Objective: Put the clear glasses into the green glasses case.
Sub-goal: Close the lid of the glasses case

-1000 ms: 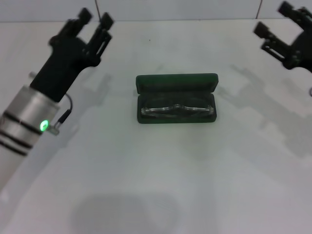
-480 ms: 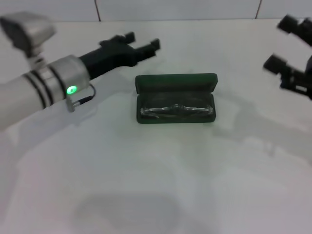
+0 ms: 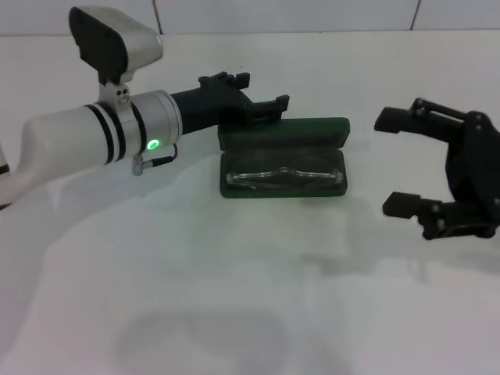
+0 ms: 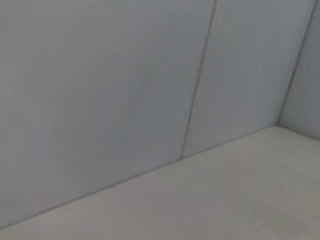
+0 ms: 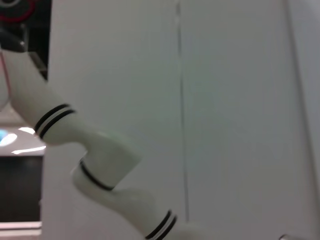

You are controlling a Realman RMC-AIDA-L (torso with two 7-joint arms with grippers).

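Two grippers flank the white table (image 3: 234,312). Left gripper (image 3: 256,92), fingers apart and empty, reaches in just behind the raised lid of the open green glasses case (image 3: 283,158). Right gripper (image 3: 394,162), jaws wide and empty, hangs beside the case. Clear glasses (image 3: 283,176) lie inside the case.

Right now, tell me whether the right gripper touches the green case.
Apart. The head view shows bare table between the open right gripper and the green case.

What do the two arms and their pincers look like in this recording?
Left arm: glossy white shell, black bands, silver cuff with green light and thin cable, grey camera block; left pincer black with two fingers. Right pincer: black, open-frame linkage fingers.
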